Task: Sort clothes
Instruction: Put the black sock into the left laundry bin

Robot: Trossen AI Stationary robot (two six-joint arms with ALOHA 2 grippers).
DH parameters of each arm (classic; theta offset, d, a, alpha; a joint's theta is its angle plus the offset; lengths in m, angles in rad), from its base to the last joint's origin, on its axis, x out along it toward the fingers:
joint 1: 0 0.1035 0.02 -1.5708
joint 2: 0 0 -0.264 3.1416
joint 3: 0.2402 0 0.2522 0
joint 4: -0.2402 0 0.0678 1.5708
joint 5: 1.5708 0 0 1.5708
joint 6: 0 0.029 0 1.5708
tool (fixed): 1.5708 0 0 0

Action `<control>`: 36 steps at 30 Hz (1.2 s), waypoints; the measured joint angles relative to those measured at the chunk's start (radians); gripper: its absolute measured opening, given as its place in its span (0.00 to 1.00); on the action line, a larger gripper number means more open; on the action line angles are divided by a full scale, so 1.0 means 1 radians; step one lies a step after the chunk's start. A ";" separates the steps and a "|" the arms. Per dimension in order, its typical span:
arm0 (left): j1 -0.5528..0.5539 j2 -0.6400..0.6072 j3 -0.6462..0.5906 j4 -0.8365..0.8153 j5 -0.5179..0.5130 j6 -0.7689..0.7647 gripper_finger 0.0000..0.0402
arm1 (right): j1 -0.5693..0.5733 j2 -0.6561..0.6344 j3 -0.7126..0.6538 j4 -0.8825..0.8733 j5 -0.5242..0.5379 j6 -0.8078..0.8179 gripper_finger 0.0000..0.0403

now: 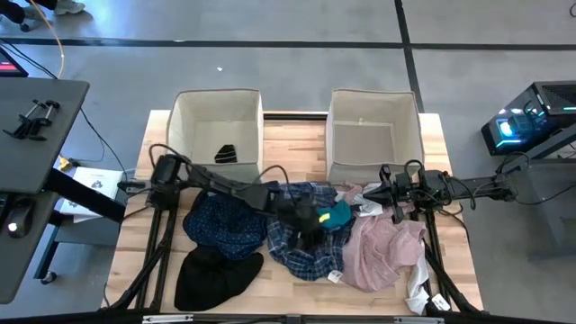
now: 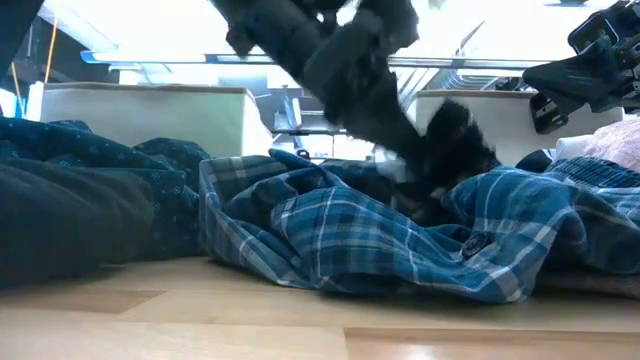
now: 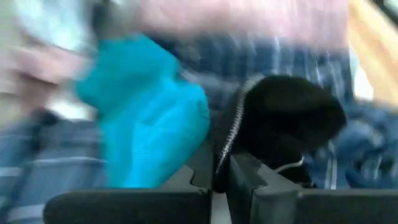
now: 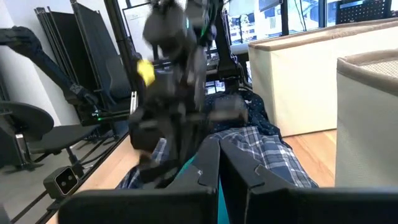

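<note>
Left gripper: closed on a small black piece over the plaid shirt.
Right gripper: shut, empty, waiting.
Risk: teal piece or plaid may be snagged and lifted too.

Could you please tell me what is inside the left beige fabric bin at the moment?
One small dark piece lies on the floor of the left bin. Anything against its near wall is hidden in the low view.

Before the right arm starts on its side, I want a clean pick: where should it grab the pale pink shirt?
Pinch the raised crumpled fold near the top of the pale pink shirt, coming straight down from above. It lies loosely bunched, so ridges stand up there, clear of the plaid shirt.
</note>
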 joint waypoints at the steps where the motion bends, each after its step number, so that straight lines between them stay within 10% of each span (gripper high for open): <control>1: 0.002 -0.030 0.000 0.003 -0.024 -0.016 0.03 | 0.000 0.000 0.000 0.000 0.000 0.000 0.00; 14: 0.064 -0.530 0.001 -0.058 -0.274 0.000 0.00 | 0.000 0.000 0.000 0.000 0.000 -0.008 0.00; 23: 0.188 -0.788 0.002 -0.636 -0.623 -0.049 0.00 | 0.000 0.000 0.000 0.000 0.000 -0.008 0.00; 29: 0.408 -0.800 -0.011 -0.986 -0.615 -0.317 0.00 | 0.000 0.000 0.000 0.000 0.008 -0.006 0.00; 36: 0.611 -0.795 -0.174 -1.031 -0.509 -0.392 0.04 | 0.000 0.000 0.000 0.001 0.013 0.000 0.00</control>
